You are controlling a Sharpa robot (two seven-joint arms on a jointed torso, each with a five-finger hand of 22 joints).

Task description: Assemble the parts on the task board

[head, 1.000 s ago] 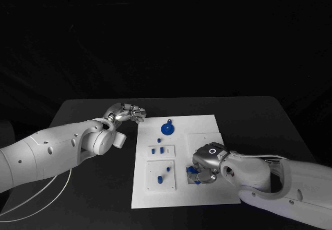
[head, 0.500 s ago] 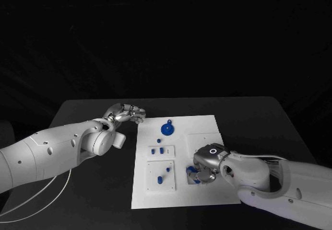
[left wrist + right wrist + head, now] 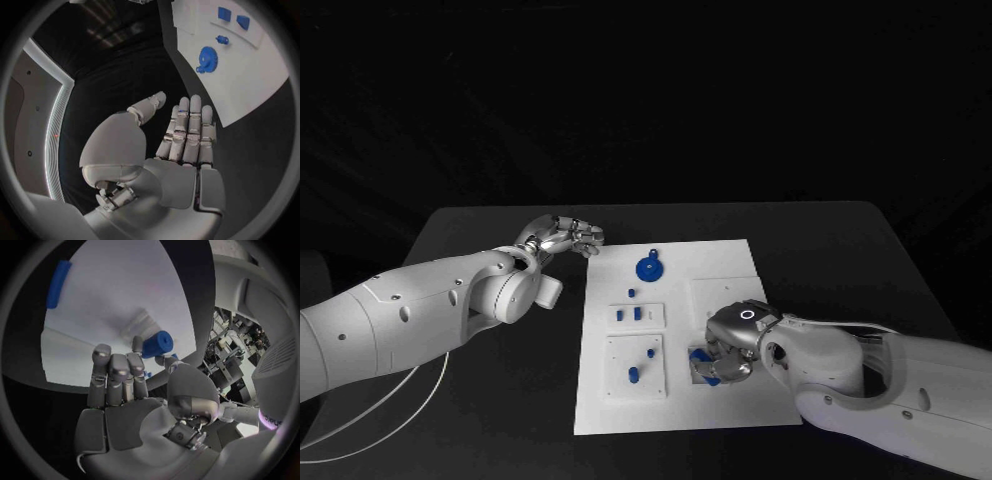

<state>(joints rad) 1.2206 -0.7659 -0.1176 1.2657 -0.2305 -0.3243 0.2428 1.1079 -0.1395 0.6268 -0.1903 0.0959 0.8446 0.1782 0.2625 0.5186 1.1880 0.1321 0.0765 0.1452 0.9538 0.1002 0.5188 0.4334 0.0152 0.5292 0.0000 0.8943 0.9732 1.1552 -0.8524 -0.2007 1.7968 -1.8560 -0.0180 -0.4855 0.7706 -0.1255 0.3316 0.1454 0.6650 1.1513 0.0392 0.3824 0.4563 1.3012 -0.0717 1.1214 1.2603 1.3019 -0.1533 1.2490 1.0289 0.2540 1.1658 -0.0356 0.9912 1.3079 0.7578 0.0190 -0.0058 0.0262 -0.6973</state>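
On the task board, right hand barely shifted, left hand unmoved.

The flat white rectangular task board lies mid-counter. On its far part sits the blue toothed gear wheel. The left hand hangs off the board's far left corner; the right hand hovers over its near right part, holding a blue cylindrical part.

matt white task board, glossy (metallic) fingers
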